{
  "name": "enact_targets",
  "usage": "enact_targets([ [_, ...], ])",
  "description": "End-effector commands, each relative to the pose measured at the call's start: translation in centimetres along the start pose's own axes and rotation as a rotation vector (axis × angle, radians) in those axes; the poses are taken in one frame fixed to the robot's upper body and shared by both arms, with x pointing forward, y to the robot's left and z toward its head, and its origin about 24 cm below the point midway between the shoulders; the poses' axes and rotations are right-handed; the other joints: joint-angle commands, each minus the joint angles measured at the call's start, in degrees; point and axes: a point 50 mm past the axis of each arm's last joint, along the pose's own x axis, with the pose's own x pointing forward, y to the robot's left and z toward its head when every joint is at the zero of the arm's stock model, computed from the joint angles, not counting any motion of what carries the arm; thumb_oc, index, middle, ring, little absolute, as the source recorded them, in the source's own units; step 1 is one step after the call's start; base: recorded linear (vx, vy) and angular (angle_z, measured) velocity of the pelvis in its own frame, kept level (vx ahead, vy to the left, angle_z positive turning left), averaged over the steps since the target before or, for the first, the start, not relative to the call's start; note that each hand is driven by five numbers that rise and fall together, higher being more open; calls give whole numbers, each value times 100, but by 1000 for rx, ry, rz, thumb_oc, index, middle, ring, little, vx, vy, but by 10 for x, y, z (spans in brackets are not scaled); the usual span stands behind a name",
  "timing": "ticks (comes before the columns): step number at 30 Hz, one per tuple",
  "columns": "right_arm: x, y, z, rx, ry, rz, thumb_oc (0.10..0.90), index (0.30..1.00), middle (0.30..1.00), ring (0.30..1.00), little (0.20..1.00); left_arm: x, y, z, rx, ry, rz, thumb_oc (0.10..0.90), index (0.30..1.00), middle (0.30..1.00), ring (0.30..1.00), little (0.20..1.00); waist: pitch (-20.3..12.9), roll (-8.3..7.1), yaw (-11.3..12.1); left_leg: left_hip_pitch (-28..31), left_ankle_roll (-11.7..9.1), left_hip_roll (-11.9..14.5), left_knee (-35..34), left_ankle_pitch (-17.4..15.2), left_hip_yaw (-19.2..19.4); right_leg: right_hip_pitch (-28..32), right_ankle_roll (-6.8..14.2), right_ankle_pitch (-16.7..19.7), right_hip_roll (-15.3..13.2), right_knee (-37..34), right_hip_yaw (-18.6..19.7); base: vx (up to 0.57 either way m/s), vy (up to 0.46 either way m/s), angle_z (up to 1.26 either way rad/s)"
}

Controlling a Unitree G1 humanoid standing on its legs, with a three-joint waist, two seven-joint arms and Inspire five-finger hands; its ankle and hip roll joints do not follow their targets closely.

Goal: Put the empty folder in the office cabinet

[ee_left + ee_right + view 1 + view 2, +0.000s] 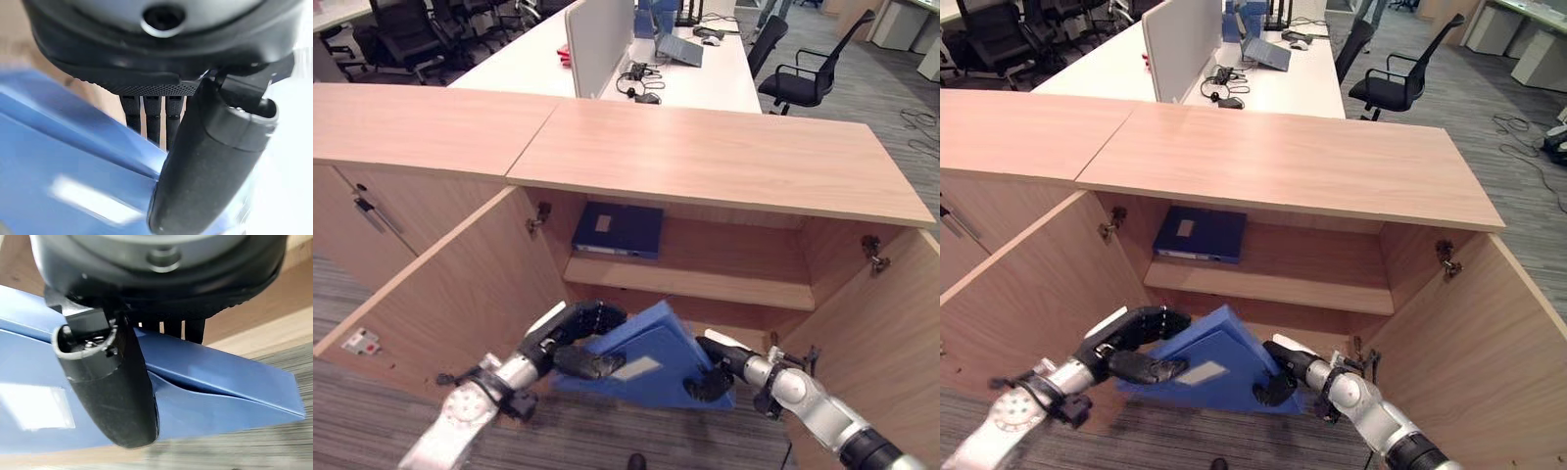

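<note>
Folder [651, 357], blue and tilted with one corner raised, sits at the mouth of the office cabinet [724, 162], in front of its lower compartment, held between both hands. A pale label [636, 368] shows on its near face.

On the left, the cabinet's left door [450, 294] stands swung open. Just beside it, the left hand [576, 333] grips the folder's left side: fingers curled over the upper edge, thumb [205, 161] pressed on the near face close to the label. The left wrist view shows those fingers [151, 120] hooked behind the blue cover.

Above the folder, a second, darker blue folder [619, 229] lies flat on the left part of the shelf [705, 279] inside the cabinet, well apart from the held one.

To the right, the right hand [715, 372] clamps the folder's lower right part, thumb [115, 396] on the near face and fingers behind it. Beyond it, the right door [876, 343] is also open.

Behind the cabinet stands a white desk [538, 59] with a divider panel [599, 39], a headset [634, 78] and a laptop [679, 49]; black office chairs [808, 73] stand around it.
</note>
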Motion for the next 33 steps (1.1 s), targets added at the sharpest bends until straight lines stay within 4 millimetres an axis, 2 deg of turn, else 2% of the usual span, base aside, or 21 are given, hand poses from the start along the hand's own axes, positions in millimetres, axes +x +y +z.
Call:
enact_targets([
  [1, -7, -26, 19, -189, -101, -105, 400, 300, 300, 300, 300, -4, 30, -11, -232, -99, 311, 800, 900, 900, 900, 900, -395, -279, -3, -89, -160, 42, -39, -646, -293, -499, 463, 257, -776, 572, -208, -18, 7, 4],
  [3, -11, -26, 14, -199, -80, -117, 400, 300, 300, 300, 300, -7, 35, -22, -274, -79, 381, 800, 900, 900, 900, 900, -396, -291, -5, -105, -154, 36, -39, -642, -294, -524, 461, 254, -780, 592, -207, -15, 14, 5],
  [4, -13, -24, 7, -194, -54, -125, 400, 300, 300, 300, 300, -12, 41, -44, -355, -23, 488, 800, 900, 900, 900, 900, -387, -325, -12, -117, -143, 28, -39, -638, -307, -561, 462, 239, -786, 628, -207, -14, 17, 4],
  [7, -13, -22, 3, -166, -35, -120, 400, 300, 300, 300, 300, -15, 43, -54, -395, -2, 531, 800, 900, 900, 900, 900, -377, -336, -14, -126, -138, 18, -39, -636, -315, -578, 465, 242, -801, 661, -214, -6, 13, 1],
  [8, -7, 5, -18, 138, 31, -88, 400, 300, 300, 300, 300, -25, 43, -97, -580, 130, 682, 800, 900, 900, 900, 900, -350, -382, -27, -129, -125, -6, -39, -622, -346, -609, 460, 219, -829, 761, -222, 0, 0, 0],
  [9, -7, 5, -17, 138, 30, -88, 400, 300, 300, 300, 300, -25, 43, -97, -580, 129, 681, 800, 900, 900, 900, 900, -362, -383, -25, -150, -125, -5, -39, -612, -342, -626, 459, 236, -826, 749, -218, -34, 58, 9],
  [10, -2, 23, -32, 384, 94, -80, 400, 300, 300, 300, 300, -37, 38, -130, -666, 274, 792, 800, 900, 900, 900, 900, -362, -397, -17, -165, -118, -23, -39, -604, -360, -663, 457, 226, -844, 836, -210, -18, 32, 10],
  [11, -2, 23, -32, 384, 93, -81, 400, 300, 300, 300, 300, -37, 38, -130, -665, 273, 792, 800, 900, 900, 900, 900, -361, -401, -17, -168, -117, -24, -39, -604, -358, -669, 458, 222, -846, 842, -208, -26, 69, 10],
  [12, 1, 31, -43, 535, 144, -95, 400, 300, 300, 300, 300, -51, 36, -151, -663, 408, 857, 800, 900, 900, 900, 900, -358, -408, 1, -176, -108, -45, -39, -606, -385, -715, 458, 191, -870, 957, -205, -11, 38, 1],
  [13, 1, 31, -42, 535, 143, -96, 400, 300, 300, 300, 300, -51, 36, -151, -662, 408, 857, 800, 900, 900, 900, 900, -353, -411, 0, -175, -108, -47, -39, -606, -386, -717, 459, 186, -873, 964, -204, -14, 84, -1],
  [14, 3, 33, -53, 692, 183, -117, 400, 300, 300, 300, 300, -71, 31, -171, -638, 557, 894, 800, 900, 900, 900, 900, -336, -424, 38, -164, -103, -83, -39, -602, -422, -745, 451, 169, -913, 1129, -219, -3, 46, 1],
  [15, 3, 33, -53, 693, 182, -117, 400, 300, 300, 300, 300, -70, 32, -171, -638, 556, 894, 800, 900, 900, 900, 900, -330, -427, 37, -162, -102, -85, -39, -602, -421, -747, 452, 164, -916, 1137, -217, 8, 88, 4],
  [16, 3, 29, -64, 838, 219, -151, 400, 300, 300, 300, 300, -90, 26, -186, -617, 683, 904, 800, 900, 900, 900, 900, -298, -439, 94, -126, -92, -128, -39, -609, -482, -768, 457, 237, -980, 1346, -244, 11, 43, 5],
  [20, -2, 19, -76, 1072, 205, -264, 400, 300, 300, 300, 300, -118, 22, -200, -596, 821, 910, 800, 900, 900, 900, 900, -228, -444, 135, -61, -57, -194, -39, -611, -589, -805, 428, 293, -1109, 1814, -255, 18, 82, 15],
  [22, -3, 3, -76, 1471, 43, -475, 400, 300, 300, 300, 300, -149, 14, -212, -579, 957, 913, 800, 900, 900, 900, 900, -117, -462, 118, 129, -18, -217, -39, -724, -529, -997, 301, 392, -1242, 2278, -405, 32, 70, 18],
  [23, -3, 3, -76, 1471, 42, -476, 400, 300, 300, 300, 300, -148, 14, -212, -579, 956, 912, 800, 900, 900, 900, 900, -128, -456, 121, 108, -17, -211, -39, -711, -525, -1008, 296, 420, -1231, 2252, -406, 10, 22, 7],
  [26, 2, -7, -66, 1719, -124, -579, 400, 300, 300, 300, 300, -161, 8, -217, -597, 993, 929, 800, 900, 900, 900, 900, -85, -379, 73, 149, -38, -104, -39, -706, -441, -1400, 186, 467, -955, 2122, -368, -3, -1, -8],
  [27, 6, -12, -59, 1795, -200, -598, 400, 300, 300, 300, 300, -161, 5, -218, -605, 996, 923, 800, 900, 900, 900, 900, 36, -313, 1, 199, -49, -67, -39, -671, -426, -1822, 150, 540, -695, 2012, -273, -14, 0, -16],
  [30, 7, -18, -52, 1801, -254, -604, 400, 300, 300, 300, 300, -156, 6, -216, -587, 989, 899, 800, 900, 900, 900, 900, 195, -303, -65, 268, -59, -76, -39, -682, -431, -2155, 158, 730, -438, 1819, -192, 8, -24, -17],
  [31, 9, -19, -44, 1817, -293, -595, 400, 300, 300, 300, 300, -146, 8, -214, -562, 968, 871, 800, 900, 900, 900, 900, 348, -309, -170, 379, -80, -102, -39, -746, -485, -2379, 208, 926, -156, 1496, -76, 27, -39, -1],
  [33, 9, -19, -43, 1826, -301, -595, 400, 300, 300, 300, 300, -143, 8, -213, -553, 963, 861, 800, 900, 900, 900, 900, 366, -334, -209, 365, -83, -145, -39, -731, -511, -2450, 230, 1036, -87, 1313, -23, 43, -28, 9],
])
